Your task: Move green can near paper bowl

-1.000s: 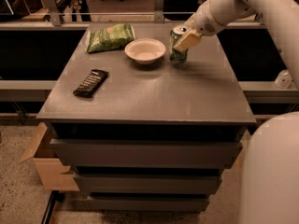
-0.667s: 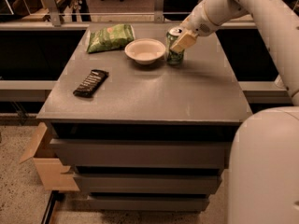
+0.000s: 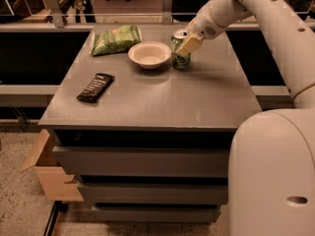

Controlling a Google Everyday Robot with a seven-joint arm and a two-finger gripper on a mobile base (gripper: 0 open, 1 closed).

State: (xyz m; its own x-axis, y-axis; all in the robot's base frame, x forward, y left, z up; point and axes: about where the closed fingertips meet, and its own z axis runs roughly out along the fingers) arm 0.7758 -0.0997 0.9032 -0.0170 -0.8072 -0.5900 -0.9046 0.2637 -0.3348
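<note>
The green can (image 3: pixel 179 58) stands upright on the grey table (image 3: pixel 162 100), just right of the paper bowl (image 3: pixel 149 54), with a small gap between them. Its silver top shows. My gripper (image 3: pixel 186 45) reaches in from the upper right and is opening around the can, one tan finger (image 3: pixel 189 44) lying across the can's front. The off-white bowl sits at the table's far middle and holds nothing.
A flat green snack bag (image 3: pixel 116 39) lies at the far left of the table. A dark wrapped bar (image 3: pixel 95 87) lies at the left middle. An open cardboard box (image 3: pixel 47 173) stands on the floor at the left. My white base (image 3: pixel 273 176) fills the lower right.
My gripper has moved left with the green can in it, bringing the can closer to the right side of the paper bowl. The bowl has shifted slightly left; the other things have not moved.
</note>
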